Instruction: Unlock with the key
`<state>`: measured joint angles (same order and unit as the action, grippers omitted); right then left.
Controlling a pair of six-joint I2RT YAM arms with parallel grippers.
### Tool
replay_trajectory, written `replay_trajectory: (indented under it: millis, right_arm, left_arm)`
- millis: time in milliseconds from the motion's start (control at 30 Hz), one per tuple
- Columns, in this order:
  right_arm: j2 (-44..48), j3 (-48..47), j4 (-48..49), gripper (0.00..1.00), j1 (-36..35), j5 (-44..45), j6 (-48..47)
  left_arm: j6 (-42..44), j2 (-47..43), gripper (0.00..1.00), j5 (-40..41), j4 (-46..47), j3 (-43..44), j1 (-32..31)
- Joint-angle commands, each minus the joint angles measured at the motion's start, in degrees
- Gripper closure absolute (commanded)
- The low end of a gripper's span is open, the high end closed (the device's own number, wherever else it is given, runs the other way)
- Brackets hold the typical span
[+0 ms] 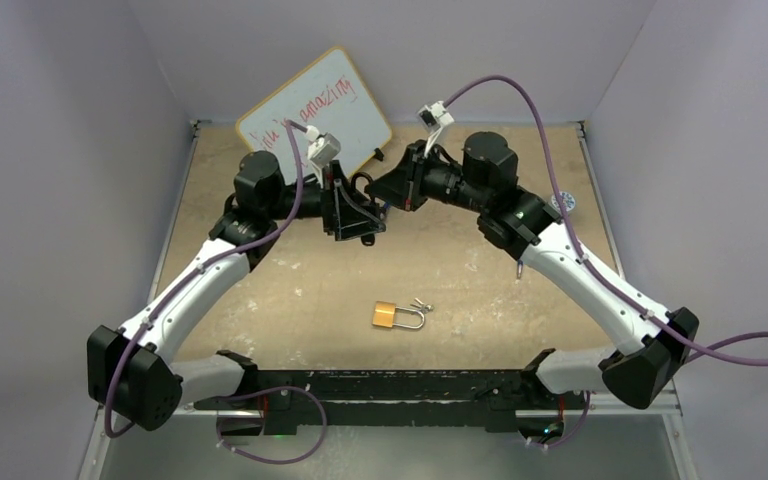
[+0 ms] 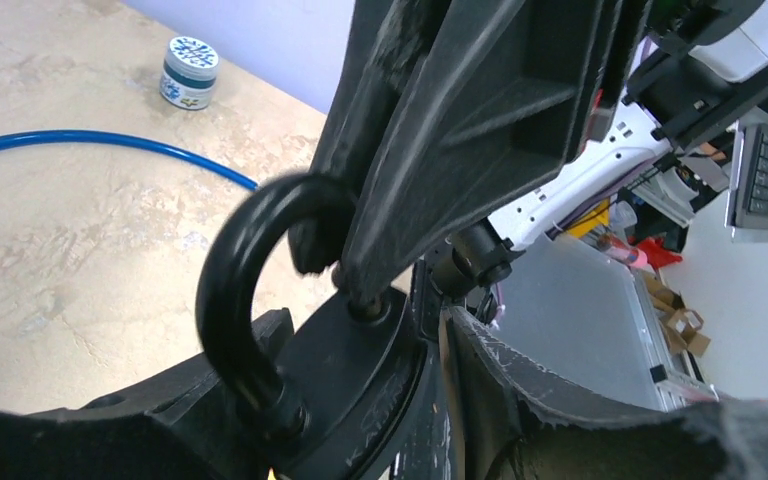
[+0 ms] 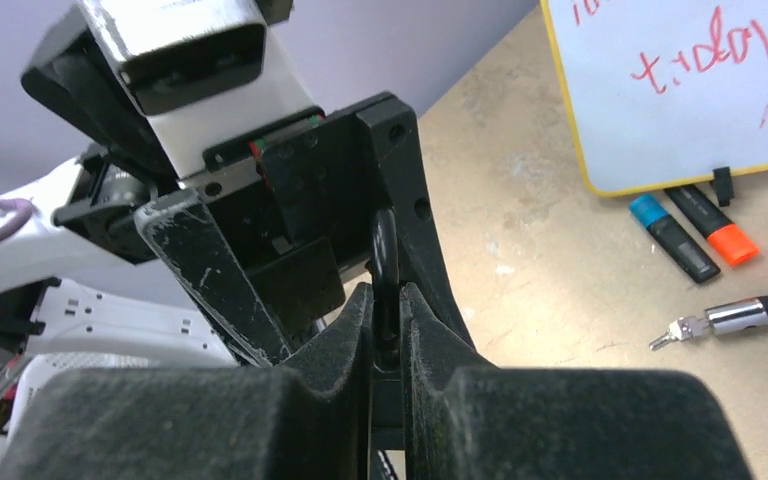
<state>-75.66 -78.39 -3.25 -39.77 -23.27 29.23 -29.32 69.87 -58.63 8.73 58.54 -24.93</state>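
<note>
A black round padlock [image 2: 360, 375] is held above the table's far middle. My left gripper [image 2: 390, 400] is opening around its body, with fingers [image 2: 580, 400] on either side. The padlock's black shackle [image 2: 235, 290] curves up from the body. My right gripper [image 3: 386, 305] is shut on that thin shackle [image 3: 385, 245]. In the top view the two grippers meet, left [image 1: 348, 222] and right [image 1: 378, 190]. A brass padlock [image 1: 387, 316] with a silver shackle lies on the table in front, with a small key [image 1: 422, 304] beside it.
A whiteboard [image 1: 310, 110] with red writing leans at the back. Blue and orange markers [image 3: 695, 235] lie below it. A silver plug with a key-like tip [image 3: 720, 320] on a blue cable [image 2: 110, 145] lies nearby. A small jar [image 2: 189, 72] stands at the right.
</note>
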Motion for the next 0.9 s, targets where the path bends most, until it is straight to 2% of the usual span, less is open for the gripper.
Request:
replay_trajectory:
  millis: [0, 67, 233, 300, 567, 700, 800, 867]
  right_arm:
    - [3.5, -1.2, 8.3, 1.0, 0.1, 3.8, 3.6]
    - [3.5, -1.8, 7.0, 1.0, 0.1, 5.9, 4.1]
    - [2.8, -2.5, 3.7, 1.0, 0.1, 8.1, 4.6]
    - [2.4, -2.6, 2.0, 1.0, 0.1, 9.0, 5.5]
    - [-0.5, -4.1, -2.3, 1.0, 0.1, 10.8, 9.7]
    - [-1.5, -3.3, -0.9, 1.0, 0.2, 9.4, 10.8]
    - [-3.4, -4.0, -2.3, 1.0, 0.1, 8.1, 10.2]
    - [-5.6, -4.8, -4.6, 1.0, 0.1, 8.1, 9.4]
  left_arm:
    - [0.6, -2.8, 0.43, 5.1, 0.3, -0.4, -0.2]
    - [2.6, -3.7, 0.42, 8.6, -2.6, -0.5, -0.2]
    - [7.9, -8.6, 0.22, 24.5, -7.9, -1.6, -0.2]
    - [8.5, -10.2, 0.18, 27.0, -7.3, -2.4, -0.2]
    - [6.5, -9.0, 0.17, 25.9, -7.0, -3.2, -0.2]
    - [3.8, -8.0, 0.17, 25.3, -6.4, -3.1, -0.2]
    - [3.2, -9.5, 0.2, 31.7, -8.4, -3.2, -0.2]
    - [3.2, -12.0, 0.22, 42.5, -15.6, -2.9, -0.2]
